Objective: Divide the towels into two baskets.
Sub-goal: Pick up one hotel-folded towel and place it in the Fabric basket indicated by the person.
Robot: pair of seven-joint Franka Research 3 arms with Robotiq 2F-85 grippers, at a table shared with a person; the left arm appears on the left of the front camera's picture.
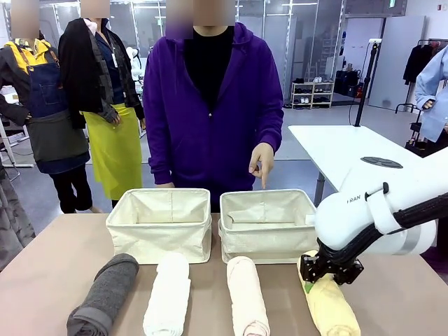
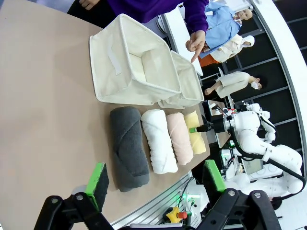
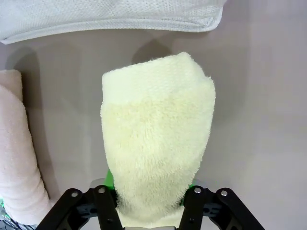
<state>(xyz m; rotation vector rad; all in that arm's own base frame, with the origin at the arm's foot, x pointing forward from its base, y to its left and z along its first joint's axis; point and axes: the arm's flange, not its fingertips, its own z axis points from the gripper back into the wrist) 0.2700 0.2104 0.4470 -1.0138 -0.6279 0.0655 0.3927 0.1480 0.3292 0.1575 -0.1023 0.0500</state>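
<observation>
— Where is the yellow towel (image 1: 329, 306)?
— Rightmost on the bench (image 1: 49, 259), before the right basket (image 1: 269, 231). The right fingers (image 1: 330, 269) clamp it near its far end.
— The left fingers (image 2: 98, 179)?
— Spread wide, empty, over the near edge.

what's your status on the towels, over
Right gripper shut on yellow towel. Left gripper open, empty. Person's hand pointing at right basket.

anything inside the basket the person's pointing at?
Bare cream lining shows inside the basket: back and side walls, nothing rising above the rim. Its floor is covered by its own front wall, and by the other basket in the left wrist view.
</observation>
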